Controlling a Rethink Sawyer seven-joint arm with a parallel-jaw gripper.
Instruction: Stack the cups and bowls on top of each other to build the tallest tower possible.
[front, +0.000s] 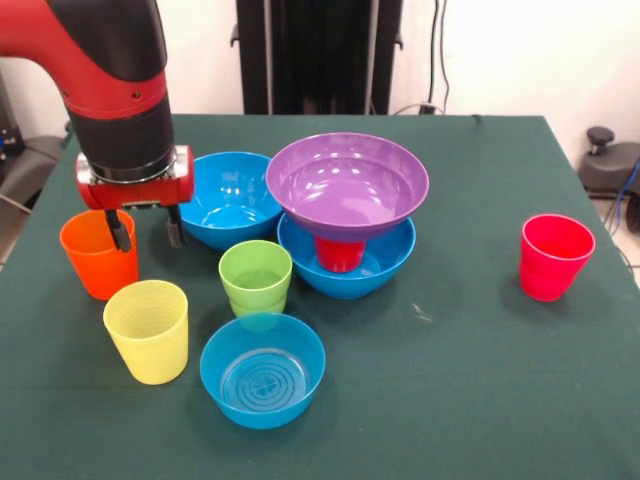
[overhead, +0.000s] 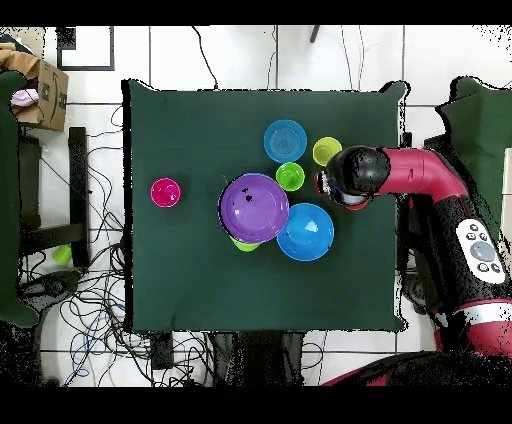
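Green cloth covers the table (front: 480, 380); no brand, label or writing readable on anything in either view. Red and black arm (front: 115, 80) comes down at the front view's left; gripper (front: 146, 228) hangs with its two dark fingers (front: 120, 231) parted, nothing between them, one finger at the rim of the orange cup (front: 97, 253), the other just clear of it toward the large blue bowl (front: 228, 198). Near the middle stands the tower (front: 347, 215): second large blue bowl (front: 346, 270) at the bottom, upright red cup (front: 339, 254) inside it, wide purple bowl (front: 347, 183) resting on the cup, tilted slightly. Light green cup (front: 256, 275) stands upright in a small green bowl (front: 259, 320), just behind the small blue bowl (front: 262, 369) with ringed bottom, nearest the camera. Yellow cup (front: 147, 330) upright just beside the orange one; pinkish-red cup (front: 555, 256) alone, well apart at the right. Overhead: purple bowl (overhead: 254, 207) overlapping blue bowl (overhead: 305, 231); arm (overhead: 400, 172) hides the orange cup.
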